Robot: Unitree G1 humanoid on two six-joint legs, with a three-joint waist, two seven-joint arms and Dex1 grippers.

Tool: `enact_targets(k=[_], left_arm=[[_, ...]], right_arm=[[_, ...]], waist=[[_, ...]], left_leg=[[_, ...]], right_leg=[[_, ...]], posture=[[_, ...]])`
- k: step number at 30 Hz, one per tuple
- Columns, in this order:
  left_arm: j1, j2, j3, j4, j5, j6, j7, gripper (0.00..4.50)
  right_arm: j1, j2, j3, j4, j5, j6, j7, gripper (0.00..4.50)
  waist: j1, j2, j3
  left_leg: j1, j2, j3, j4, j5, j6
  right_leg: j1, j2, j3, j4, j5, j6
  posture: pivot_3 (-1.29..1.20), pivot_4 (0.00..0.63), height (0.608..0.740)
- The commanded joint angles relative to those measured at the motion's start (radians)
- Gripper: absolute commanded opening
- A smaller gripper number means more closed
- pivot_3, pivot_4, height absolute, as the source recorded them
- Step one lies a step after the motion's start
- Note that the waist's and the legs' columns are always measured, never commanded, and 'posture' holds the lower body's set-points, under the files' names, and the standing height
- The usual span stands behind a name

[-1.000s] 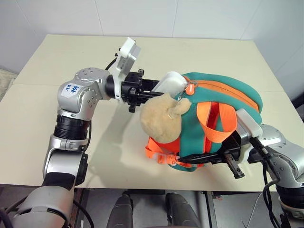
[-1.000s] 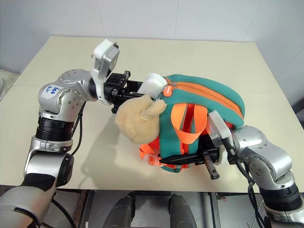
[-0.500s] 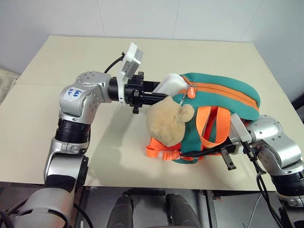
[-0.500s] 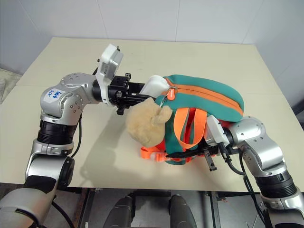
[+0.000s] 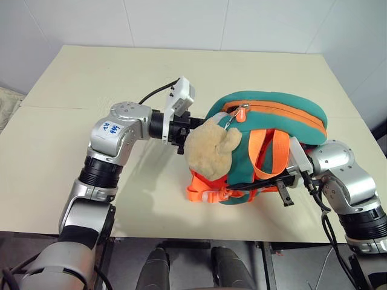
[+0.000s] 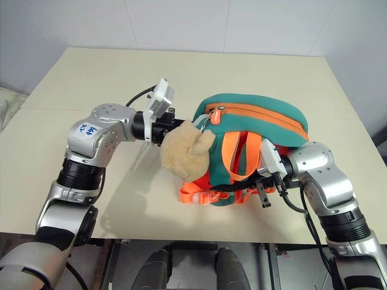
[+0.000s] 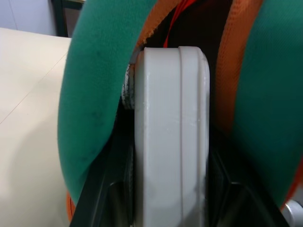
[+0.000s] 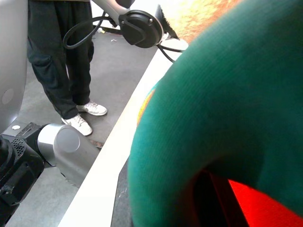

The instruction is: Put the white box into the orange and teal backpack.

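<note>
Since a second ago the left gripper [image 7: 165, 208] has pushed the white box [image 7: 170, 132], clamped narrow between its fingers, rightward along its long axis, deeper into the orange and teal backpack [image 5: 284, 121], whose near-right edge the shut right gripper [image 5: 285, 194] pinches.
</note>
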State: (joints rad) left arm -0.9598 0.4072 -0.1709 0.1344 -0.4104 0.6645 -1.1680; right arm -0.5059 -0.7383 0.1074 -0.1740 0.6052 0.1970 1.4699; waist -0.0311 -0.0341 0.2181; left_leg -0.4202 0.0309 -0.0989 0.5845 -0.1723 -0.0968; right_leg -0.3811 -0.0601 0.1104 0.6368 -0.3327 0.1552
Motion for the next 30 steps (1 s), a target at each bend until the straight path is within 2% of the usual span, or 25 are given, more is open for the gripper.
enact_targets(k=[1, 6, 10, 30], left_arm=[[-0.011, -0.04, -0.062, -0.01, 0.004, -0.032, -0.04, 1.72], [-0.027, -0.062, -0.093, 0.025, 0.048, -0.011, -0.006, 3.23], [-0.028, -0.041, -0.08, -0.01, 0.038, 0.023, -0.009, 4.47], [-0.041, 0.224, 0.065, -0.179, -0.023, 0.131, 0.01, 4.49]], right_arm=[[-0.028, 0.008, -0.028, 0.028, -0.025, 0.01, -0.041, 0.0], [-0.042, 0.022, -0.025, 0.032, -0.025, 0.009, -0.048, 0.0], [-0.053, 0.032, -0.036, 0.035, -0.018, 0.01, -0.049, 0.0], [-0.141, 0.125, -0.029, 0.124, -0.035, -0.036, -0.034, 0.0]], waist=[[0.0, 0.0, 0.0], [0.001, 0.0, 0.0], [-0.002, 0.0, 0.0], [-0.021, 0.001, 0.0]], left_leg=[[0.0, 0.0, 0.0, 0.0, 0.0, 0.0], [0.0, 0.0, 0.0, 0.0, 0.0, 0.0], [0.0, 0.0, 0.0, 0.0, 0.0, 0.0], [-0.001, 0.0, -0.001, -0.005, 0.0, 0.0]], right_leg=[[0.0, 0.0, 0.0, 0.0, 0.0, 0.0], [0.0, 0.0, 0.0, 0.0, 0.0, 0.0], [0.0, 0.0, 0.0, 0.0, 0.0, 0.0], [-0.002, 0.0, 0.0, 0.001, 0.0, 0.0]], posture=[[0.0, 0.15, 0.74], [0.0, 0.15, 0.74], [0.0, 0.15, 0.74], [0.0, 0.15, 0.74]])
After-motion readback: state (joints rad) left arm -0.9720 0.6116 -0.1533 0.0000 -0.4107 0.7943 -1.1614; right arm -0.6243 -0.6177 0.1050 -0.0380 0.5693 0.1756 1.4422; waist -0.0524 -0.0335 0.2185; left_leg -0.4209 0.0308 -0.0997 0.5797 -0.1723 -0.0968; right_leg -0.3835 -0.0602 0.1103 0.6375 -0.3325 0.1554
